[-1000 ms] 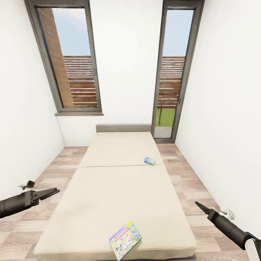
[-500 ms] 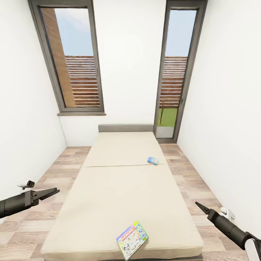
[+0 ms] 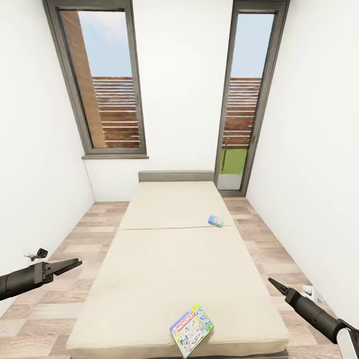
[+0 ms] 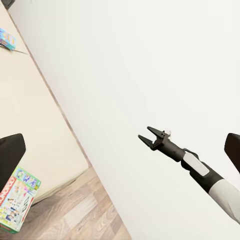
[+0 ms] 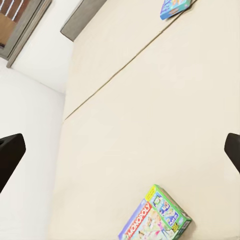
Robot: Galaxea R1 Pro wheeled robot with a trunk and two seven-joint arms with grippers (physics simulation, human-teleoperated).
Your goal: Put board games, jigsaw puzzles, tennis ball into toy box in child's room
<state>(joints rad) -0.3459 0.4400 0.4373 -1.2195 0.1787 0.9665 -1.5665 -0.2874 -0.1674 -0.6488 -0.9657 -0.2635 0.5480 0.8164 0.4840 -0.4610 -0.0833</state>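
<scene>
Both grippers, left gripper (image 3: 67,265) and right gripper (image 3: 277,285), are hanging empty with jaws parted while 2 board games are lying on the bed (image 3: 164,259), near one (image 3: 192,329) probably light, stiff, best pinched at an overhanging edge.

Two board games flat on the beige bed (image 3: 169,259): Monopoly box (image 3: 191,330) near its foot, blue box (image 3: 215,221) mid-mattress.

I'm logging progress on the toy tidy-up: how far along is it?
Nothing looks done. Both board games lie on the bed: the Monopoly box near its foot, the blue box farther up. The left gripper and right gripper carry nothing. Collecting is all ahead.
</scene>
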